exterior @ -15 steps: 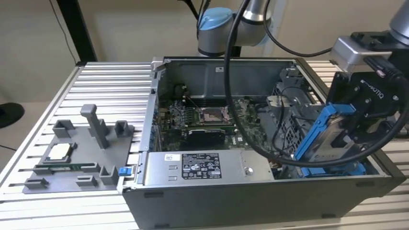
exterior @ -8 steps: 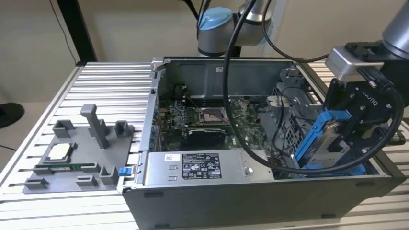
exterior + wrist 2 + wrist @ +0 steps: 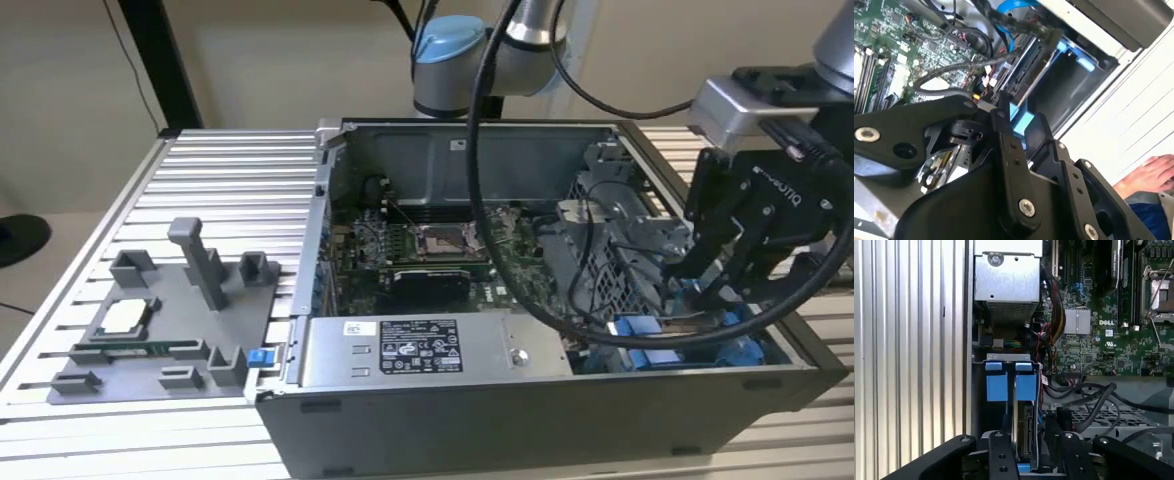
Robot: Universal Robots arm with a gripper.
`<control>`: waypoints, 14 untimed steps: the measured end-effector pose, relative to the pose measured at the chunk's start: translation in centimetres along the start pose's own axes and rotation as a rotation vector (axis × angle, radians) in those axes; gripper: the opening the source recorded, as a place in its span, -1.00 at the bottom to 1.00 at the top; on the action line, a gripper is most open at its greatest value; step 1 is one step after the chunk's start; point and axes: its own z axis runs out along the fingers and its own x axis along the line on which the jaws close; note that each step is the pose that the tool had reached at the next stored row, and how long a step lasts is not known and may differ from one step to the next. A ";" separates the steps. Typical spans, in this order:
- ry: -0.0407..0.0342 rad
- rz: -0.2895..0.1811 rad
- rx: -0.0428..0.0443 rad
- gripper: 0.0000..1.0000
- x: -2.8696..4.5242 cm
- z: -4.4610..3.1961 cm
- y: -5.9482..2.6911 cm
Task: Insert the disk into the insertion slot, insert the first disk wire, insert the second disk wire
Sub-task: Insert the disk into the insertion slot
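Jaws open around the flat silver disk [image 3: 1026, 432], blue-framed, standing edgewise in the grey insertion slot [image 3: 997, 382].

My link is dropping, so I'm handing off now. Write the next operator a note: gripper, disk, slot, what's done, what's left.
Gripper: low in the case corner at the exterior view's right, apparently open around the disk.
Disk: standing on edge inside the slot, below the blue tabs. I can't tell if it is fully seated.
Done: the disk is in the slot.
Left: both disk wires. The black cables lie loose beside the slot, and none is seen plugged into the disk.
Caution: a person's hand is on the table next to the case.
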 end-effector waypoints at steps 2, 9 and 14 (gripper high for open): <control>0.0001 0.000 0.0000 1.00 -0.04 -0.91 0.05; 0.0009 -0.001 0.0029 1.00 -1.48 -1.29 0.76; 0.0101 0.000 0.0049 1.00 -1.65 -1.19 0.92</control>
